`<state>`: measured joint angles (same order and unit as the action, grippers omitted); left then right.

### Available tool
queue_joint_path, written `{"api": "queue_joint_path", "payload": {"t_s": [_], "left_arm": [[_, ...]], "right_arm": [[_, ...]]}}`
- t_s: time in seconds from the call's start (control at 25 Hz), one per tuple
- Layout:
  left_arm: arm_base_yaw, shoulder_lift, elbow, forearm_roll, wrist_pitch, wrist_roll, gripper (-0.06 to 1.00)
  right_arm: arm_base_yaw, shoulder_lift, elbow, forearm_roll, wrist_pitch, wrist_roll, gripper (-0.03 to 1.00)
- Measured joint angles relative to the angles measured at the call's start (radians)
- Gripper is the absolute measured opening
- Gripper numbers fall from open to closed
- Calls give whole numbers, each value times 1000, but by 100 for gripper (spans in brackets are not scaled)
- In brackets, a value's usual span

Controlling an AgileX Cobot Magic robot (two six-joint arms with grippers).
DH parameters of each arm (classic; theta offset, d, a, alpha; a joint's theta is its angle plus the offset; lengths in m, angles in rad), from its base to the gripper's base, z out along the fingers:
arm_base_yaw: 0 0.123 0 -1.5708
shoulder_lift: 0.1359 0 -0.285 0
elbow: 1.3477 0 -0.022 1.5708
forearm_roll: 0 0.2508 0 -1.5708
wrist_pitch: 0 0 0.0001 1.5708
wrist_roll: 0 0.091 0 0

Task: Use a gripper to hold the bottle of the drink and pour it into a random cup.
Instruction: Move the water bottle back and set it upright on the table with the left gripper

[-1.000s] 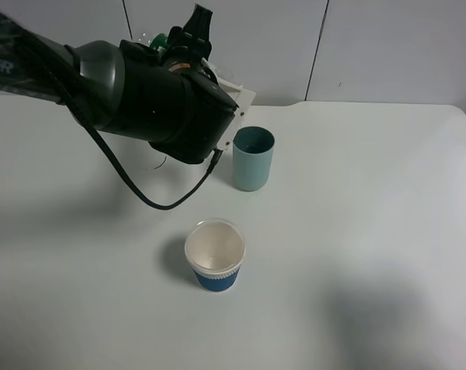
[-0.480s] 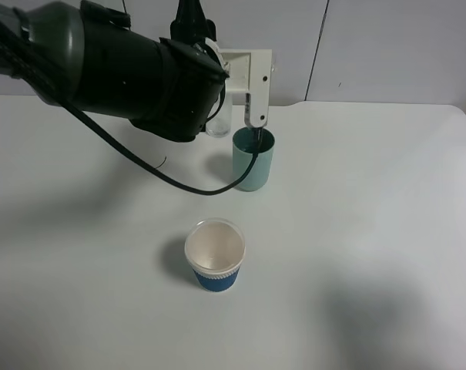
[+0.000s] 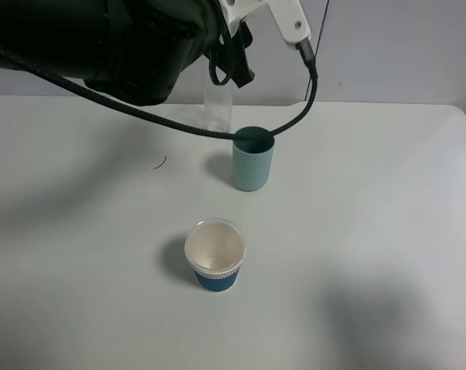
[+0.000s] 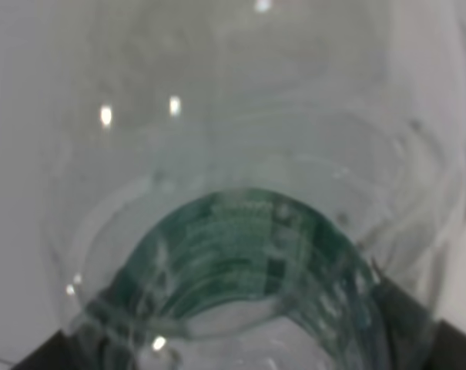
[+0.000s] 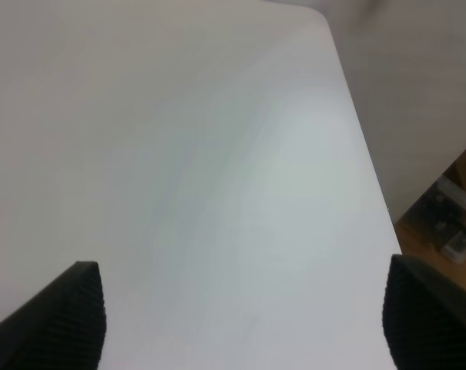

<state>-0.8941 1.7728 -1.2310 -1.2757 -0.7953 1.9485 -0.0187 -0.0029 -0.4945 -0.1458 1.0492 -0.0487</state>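
Three cups: teal cup (image 3: 253, 160), clear glass, paper cup (image 3: 215, 254) empty; L claw (image 4: 236, 347) grips bottle (image 4: 240, 231), R claw (image 5: 244, 316) wide.

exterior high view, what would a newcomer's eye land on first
The black arm fills the top left, its thick cable looping past the rim of the teal tumbler mid-table. Nearer the camera stands a blue-and-white paper cup, and the left wrist view is filled by a clear bottle with a green label.

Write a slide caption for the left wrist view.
Small clear plastic bottle with a dark green label, held between black jaws.
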Motion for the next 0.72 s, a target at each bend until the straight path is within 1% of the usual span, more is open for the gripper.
{"api": "queue_joint_path", "payload": {"t_s": [0.36,0.48,0.56,0.72], "left_arm": [[0,-28,0,264,117,-617,52],[2,-28,1,394,202,-801,52],[14,-29,1,494,271,-901,52],[60,-40,1,606,434,-1031,52]], "right_arm": [[0,0,0,0,0,0,74],[0,0,0,0,0,0,74],[0,0,0,0,0,0,74],[0,0,0,0,0,0,74]]}}
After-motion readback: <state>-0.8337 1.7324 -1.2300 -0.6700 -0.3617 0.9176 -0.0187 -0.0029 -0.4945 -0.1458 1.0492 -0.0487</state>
